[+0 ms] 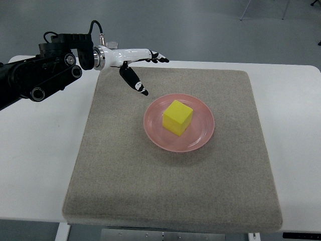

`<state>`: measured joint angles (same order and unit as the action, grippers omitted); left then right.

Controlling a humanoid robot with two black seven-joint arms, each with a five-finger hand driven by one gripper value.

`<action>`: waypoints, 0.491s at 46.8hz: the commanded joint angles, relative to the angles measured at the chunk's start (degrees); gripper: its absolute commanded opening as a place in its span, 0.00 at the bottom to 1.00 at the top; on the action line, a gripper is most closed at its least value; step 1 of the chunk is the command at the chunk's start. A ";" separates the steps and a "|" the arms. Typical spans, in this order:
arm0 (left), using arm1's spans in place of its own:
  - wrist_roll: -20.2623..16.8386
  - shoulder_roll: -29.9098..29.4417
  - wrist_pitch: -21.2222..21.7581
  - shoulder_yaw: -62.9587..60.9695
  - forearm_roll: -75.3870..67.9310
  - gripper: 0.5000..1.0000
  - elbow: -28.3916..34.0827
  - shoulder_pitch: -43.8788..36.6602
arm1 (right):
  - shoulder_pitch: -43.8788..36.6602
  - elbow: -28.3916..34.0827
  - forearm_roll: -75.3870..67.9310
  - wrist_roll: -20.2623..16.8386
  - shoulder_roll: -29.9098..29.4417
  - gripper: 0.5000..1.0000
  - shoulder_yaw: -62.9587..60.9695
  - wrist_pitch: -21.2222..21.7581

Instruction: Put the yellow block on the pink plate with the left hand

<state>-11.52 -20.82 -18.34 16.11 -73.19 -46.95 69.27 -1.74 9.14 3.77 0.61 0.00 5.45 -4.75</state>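
you're looking down on a white table (40, 165) that fills most of the view, with grey floor showing beyond its far edge. a large grey-beige felt mat (125, 170) lies on it, covering the middle and right of the tabletop. your left arm (35, 75), black and jointed, comes in from the upper left edge and ends over the mat's far left corner. on the mat, a little right of centre, sits the pink plate (200, 138), round and shallow. the yellow block (177, 117) rests inside the plate, near its middle, one corner turned toward you. your left hand (131, 61) is white with dark fingertips, fingers stretched out and spread, thumb angled down toward the plate, holding nothing and clear of the block.
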 commanded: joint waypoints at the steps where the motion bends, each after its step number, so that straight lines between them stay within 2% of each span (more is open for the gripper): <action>1: 0.01 0.17 1.81 0.15 0.07 0.96 2.99 -0.19 | 0.07 0.00 0.01 0.00 0.00 0.85 0.00 0.00; 14: 0.01 0.61 13.15 -0.03 8.49 0.98 11.52 -0.89 | -0.01 0.00 0.01 0.00 0.00 0.85 0.00 0.00; 23: 0.10 0.69 15.26 -0.03 22.99 0.98 16.27 -2.64 | -0.01 0.00 0.01 0.00 0.00 0.85 0.00 0.00</action>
<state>-11.43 -20.20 -3.77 15.80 -55.51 -31.68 67.90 -1.76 9.14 3.77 0.61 0.00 5.45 -4.75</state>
